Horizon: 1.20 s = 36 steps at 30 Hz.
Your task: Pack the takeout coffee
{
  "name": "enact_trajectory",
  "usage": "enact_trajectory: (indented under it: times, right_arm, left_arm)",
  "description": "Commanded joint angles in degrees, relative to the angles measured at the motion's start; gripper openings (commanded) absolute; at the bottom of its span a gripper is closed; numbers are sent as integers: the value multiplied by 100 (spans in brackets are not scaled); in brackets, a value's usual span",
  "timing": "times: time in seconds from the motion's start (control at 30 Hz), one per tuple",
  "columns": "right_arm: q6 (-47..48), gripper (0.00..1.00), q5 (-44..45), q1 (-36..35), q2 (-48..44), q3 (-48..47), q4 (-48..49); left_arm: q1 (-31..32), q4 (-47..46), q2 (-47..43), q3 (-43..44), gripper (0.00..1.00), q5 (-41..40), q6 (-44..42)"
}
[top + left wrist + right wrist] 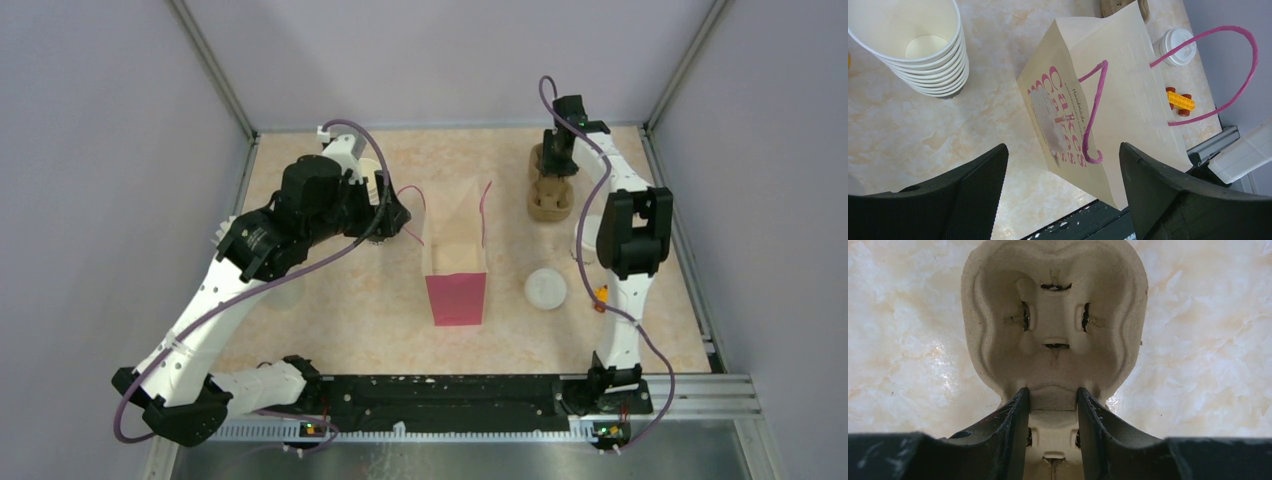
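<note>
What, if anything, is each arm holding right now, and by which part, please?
The right gripper grips the cardboard cup carrier by the narrow ridge between its wells, jaws either side. The left gripper holds nothing, jaws open beside the paper bag.

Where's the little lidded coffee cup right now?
In the left wrist view the takeout coffee stands on the table just beyond the paper bag, near a yellow-and-orange toy block, on the robot's right side.

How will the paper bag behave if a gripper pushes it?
The bag stands tall on a narrow base, so it would probably tip or slide. Its thin paper walls likely buckle rather than resist.
</note>
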State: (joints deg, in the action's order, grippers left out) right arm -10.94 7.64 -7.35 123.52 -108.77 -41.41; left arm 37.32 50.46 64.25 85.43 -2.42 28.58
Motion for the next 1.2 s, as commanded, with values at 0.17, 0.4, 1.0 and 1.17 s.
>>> enact_trajectory:
  times: [0.17,0.4,1.0,1.17]
  right_arm:
    - [34,31,50,-59,-161,-373,-163]
    - [160,31,-11,-54,-429,-800,-608]
    - [-456,29,-1119,-79,-1589,-2316,-1930]
    - [-1057,28,-1597,-288,-2314,-2645,-2166]
  left_arm:
    - [-11,-75,-92,160,87,74,80]
    - [-16,-132,-38,199,85,93,329]
    - [-97,-109,298,619,84,12,133]
    - [-113,-354,325,440,72,214,130]
